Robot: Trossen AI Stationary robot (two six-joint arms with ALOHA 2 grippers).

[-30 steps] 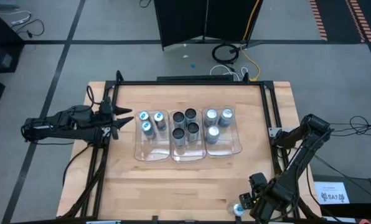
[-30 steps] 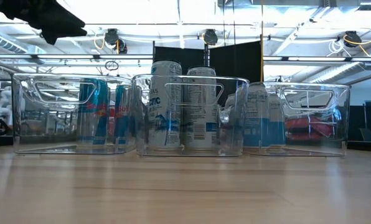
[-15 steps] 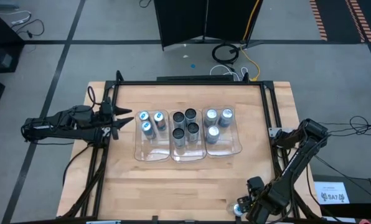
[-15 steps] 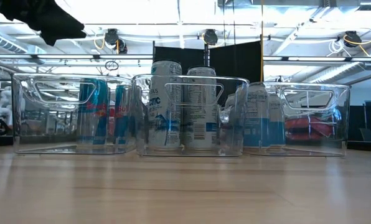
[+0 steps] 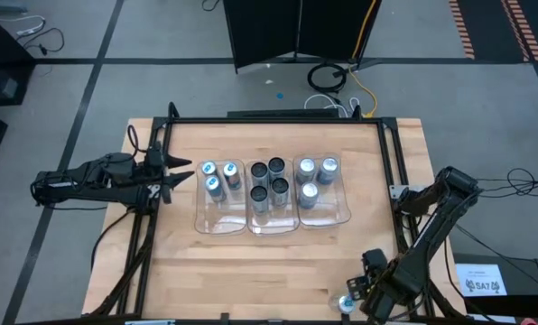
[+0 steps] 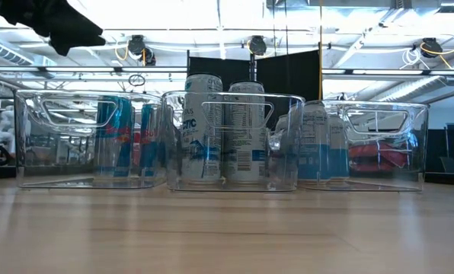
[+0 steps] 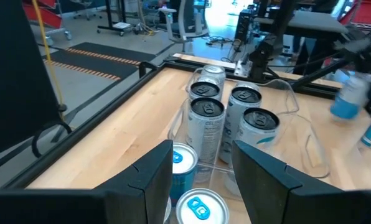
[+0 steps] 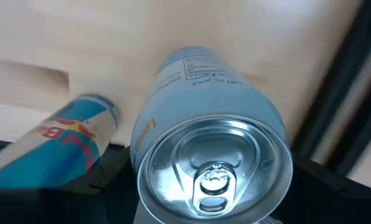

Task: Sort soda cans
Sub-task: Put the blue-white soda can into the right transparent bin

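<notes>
Right end effector (image 5: 352, 302) apparently grips a can (image 8: 213, 155) above wooden table (image 5: 179, 271).

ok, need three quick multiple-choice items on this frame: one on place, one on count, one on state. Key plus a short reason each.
1. Where is the right gripper?
A. Over the middle tray
B. At the table's near right edge
C. Beside the left tray

2. How many cans stand in the middle tray?
A. Two
B. Four
C. Six

3. How does the pale blue can at the right gripper sit?
A. Gripped between its fingers
B. Crushed flat
C. Standing in a tray

Key: 1 B, the high view shows it low on the right, clear of the trays. 2 B, four dark tops show from above. 3 A, the right wrist view has the can's top filling the gap between the fingers, with a blue and silver can lying beside it. The left gripper waits by the left tray.
</notes>
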